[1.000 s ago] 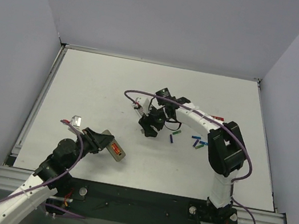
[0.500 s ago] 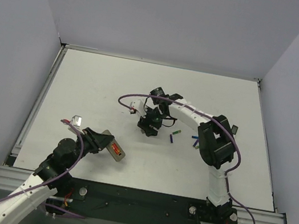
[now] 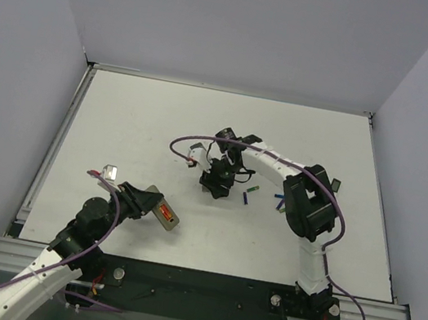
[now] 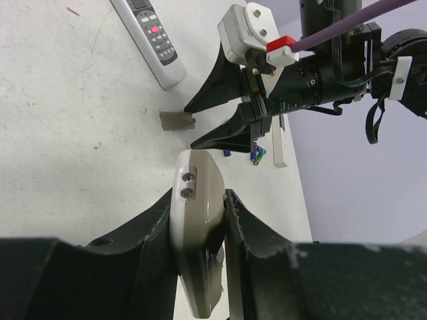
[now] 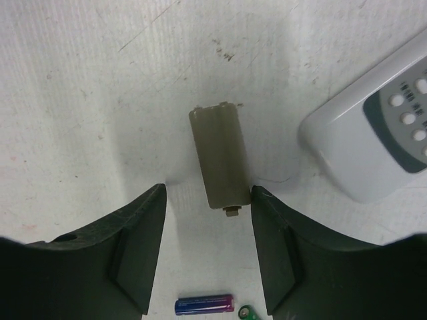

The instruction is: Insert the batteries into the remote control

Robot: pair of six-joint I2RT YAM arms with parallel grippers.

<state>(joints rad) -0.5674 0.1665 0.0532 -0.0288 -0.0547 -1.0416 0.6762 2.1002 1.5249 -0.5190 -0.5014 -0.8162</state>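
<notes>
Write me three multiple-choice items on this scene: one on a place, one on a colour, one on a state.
1. Where is the grey cover plate?
A. leaning on the back wall
B. flat on the table, between the fingers of the right gripper
C. hanging over the table edge

2. What colours has the battery at the bottom of the right wrist view?
A. blue and magenta
B. yellow and black
C. plain white

3. How is the left gripper?
A. open and empty
B. shut on a battery
C. shut on the remote control

Answers: 1 B, the right wrist view shows it lying there. 2 A, both colours show on it. 3 C, its fingers clamp the remote's sides in the left wrist view.
</notes>
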